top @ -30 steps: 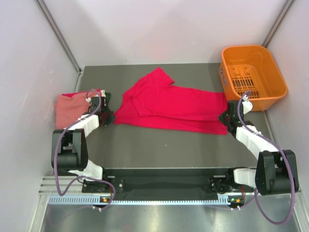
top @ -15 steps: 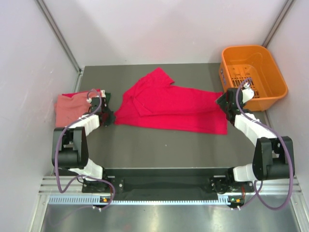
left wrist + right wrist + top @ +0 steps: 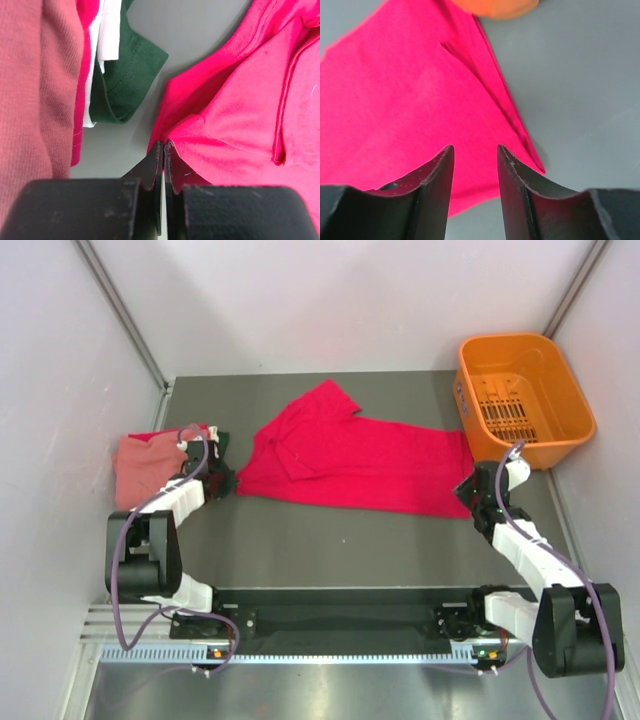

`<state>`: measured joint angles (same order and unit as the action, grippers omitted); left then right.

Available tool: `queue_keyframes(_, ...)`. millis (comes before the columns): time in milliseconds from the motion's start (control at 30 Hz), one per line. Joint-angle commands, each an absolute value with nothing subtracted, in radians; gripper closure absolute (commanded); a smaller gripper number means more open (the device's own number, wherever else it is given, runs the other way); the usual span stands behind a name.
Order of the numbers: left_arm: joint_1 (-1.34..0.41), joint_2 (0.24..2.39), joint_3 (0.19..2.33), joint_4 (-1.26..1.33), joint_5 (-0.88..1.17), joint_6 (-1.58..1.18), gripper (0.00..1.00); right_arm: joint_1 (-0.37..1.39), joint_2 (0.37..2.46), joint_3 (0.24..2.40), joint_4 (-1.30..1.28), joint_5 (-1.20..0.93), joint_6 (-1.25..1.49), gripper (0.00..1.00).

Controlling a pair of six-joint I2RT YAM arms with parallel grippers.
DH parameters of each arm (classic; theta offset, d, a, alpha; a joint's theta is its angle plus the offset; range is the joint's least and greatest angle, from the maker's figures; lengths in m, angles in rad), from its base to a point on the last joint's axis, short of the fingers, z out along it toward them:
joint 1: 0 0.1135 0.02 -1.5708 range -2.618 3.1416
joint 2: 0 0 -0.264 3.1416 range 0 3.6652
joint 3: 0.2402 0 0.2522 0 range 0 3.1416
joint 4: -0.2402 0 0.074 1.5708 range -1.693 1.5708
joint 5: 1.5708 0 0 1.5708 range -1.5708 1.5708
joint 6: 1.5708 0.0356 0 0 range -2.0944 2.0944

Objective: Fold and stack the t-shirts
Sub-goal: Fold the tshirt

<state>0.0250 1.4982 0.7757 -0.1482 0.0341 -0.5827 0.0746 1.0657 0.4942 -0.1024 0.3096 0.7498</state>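
Status: partly complete. Four shirts lie piled at the table side farthest from the orange basket (image 3: pixel 560 445): the salmon pink t-shirt (image 3: pixel 145 465) is uppermost, with edges of a red t-shirt, the dark green t-shirt (image 3: pixel 125 75) and the pale t-shirt (image 3: pixel 107 30) showing on its basket-facing side. The crimson t-shirt (image 3: pixel 350 460) lies spread and only loosely doubled, one end just beside the basket. In my judgement it is not yet folded or stacked. The left gripper (image 3: pixel 164 147) is clamped tight, apparently pinching the crimson corner farthest from the basket. The right gripper (image 3: pixel 475 155) has its jaws partly apart over the corner nearest the basket and holds nothing. Count: five t-shirts discernible, two of them red; one basket; two grippers.
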Motion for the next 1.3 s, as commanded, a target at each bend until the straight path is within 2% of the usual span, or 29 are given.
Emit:
queue_keyframes(0,0.032,1.479,0.772,-0.11,0.04,-0.594,1.0,0.077,1.08,0.502,-0.092,0.264,0.672,0.6)
queue_keyframes(100,0.032,1.486,0.779,-0.117,0.037,-0.594,1.0,0.08,1.133,0.534,-0.139,0.261,0.615,0.59)
queue_keyframes(233,0.032,1.482,0.779,-0.121,0.031,-0.597,1.0,0.075,1.181,0.549,-0.169,0.324,0.589,0.51)
queue_keyframes(300,0.032,1.483,0.779,-0.12,0.04,-0.598,1.0,0.074,1.225,0.567,-0.19,0.342,0.592,0.5)
queue_keyframes(433,0.034,1.477,0.781,-0.124,0.052,-0.598,1.0,0.072,1.295,0.597,-0.204,0.339,0.592,0.53)
queue_keyframes(667,0.032,1.471,0.781,-0.126,0.054,-0.598,1.0,0.072,1.278,0.588,-0.198,0.347,0.592,0.67)
queue_keyframes(733,0.034,1.471,0.781,-0.126,0.054,-0.598,1.0,0.072,1.266,0.587,-0.206,0.367,0.601,0.63)
queue_keyframes(767,0.034,1.471,0.781,-0.127,0.055,-0.597,1.0,0.072,1.264,0.592,-0.209,0.382,0.598,0.56)
queue_keyframes(867,0.032,1.467,0.781,-0.13,0.051,-0.6,1.0,0.069,1.276,0.615,-0.212,0.393,0.589,0.53)
queue_keyframes(1033,0.034,1.463,0.784,-0.144,0.031,-0.603,1.0,0.069,1.334,0.652,-0.196,0.402,0.571,0.53)
queue_keyframes(1267,0.035,1.462,0.782,-0.143,0.04,-0.603,1.0,0.072,1.451,0.724,-0.19,0.336,0.551,0.62)
